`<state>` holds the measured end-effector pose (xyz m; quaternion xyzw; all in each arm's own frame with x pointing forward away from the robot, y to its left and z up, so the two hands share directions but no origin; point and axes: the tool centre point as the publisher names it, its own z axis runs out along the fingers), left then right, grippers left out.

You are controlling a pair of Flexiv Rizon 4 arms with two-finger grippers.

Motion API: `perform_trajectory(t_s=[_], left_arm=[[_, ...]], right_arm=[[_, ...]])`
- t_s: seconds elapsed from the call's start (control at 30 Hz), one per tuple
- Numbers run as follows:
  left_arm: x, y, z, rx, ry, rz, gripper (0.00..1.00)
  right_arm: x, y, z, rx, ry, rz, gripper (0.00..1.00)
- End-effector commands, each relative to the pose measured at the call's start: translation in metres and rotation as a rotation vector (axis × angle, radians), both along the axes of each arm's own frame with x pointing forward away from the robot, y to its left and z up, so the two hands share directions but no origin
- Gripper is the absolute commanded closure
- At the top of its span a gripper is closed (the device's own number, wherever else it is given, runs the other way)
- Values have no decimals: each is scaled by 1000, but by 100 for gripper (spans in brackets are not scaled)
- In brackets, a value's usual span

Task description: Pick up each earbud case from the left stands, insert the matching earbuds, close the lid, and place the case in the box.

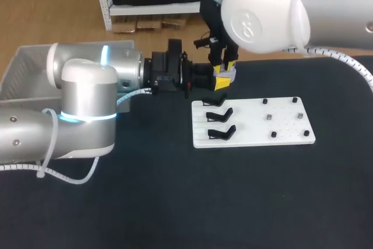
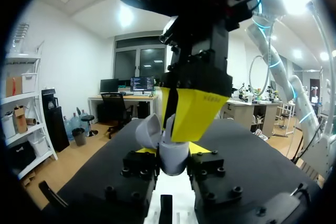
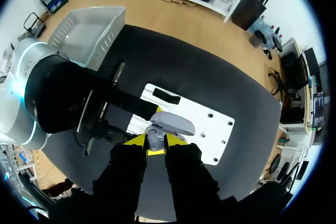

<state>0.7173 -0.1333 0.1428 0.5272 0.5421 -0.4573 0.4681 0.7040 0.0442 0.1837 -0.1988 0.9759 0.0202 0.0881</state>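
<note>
Earbud case (image 3: 170,123), lid open, clamped by left gripper (image 2: 172,151); right gripper (image 1: 223,80), closed on something grey, set close above; could be levered loose and dropped if pressed off-centre.

earbud case (image 2: 173,158) | grey, lid open | aloft near black stands (image 1: 220,115)
</note>
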Motion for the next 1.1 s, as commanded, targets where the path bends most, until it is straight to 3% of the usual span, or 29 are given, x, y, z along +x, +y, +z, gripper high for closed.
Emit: perform_trajectory(t_s=[0.03,0.07,0.13,0.4,0.87,1.0,1.1], left_arm=[[-1,2,0,-9,-7,6,100],[-1,2,0,-9,-7,6,100],[-1,2,0,-9,-7,6,100],[-1,2,0,-9,-7,6,100],[-1,2,0,-9,-7,6,100],[-1,2,0,-9,-7,6,100],[-1,2,0,-9,-7,6,100]], right_arm=[[0,0,-3,-8,1,0,100],[-1,0,-3,-8,0,1,100],[-1,0,-2,-6,0,2,81],[-3,2,1,-3,-7,8,68],[-4,1,9,-5,-25,2,62],[-5,1,24,28,-49,3,62],[6,1,34,65,-89,-10,62]])
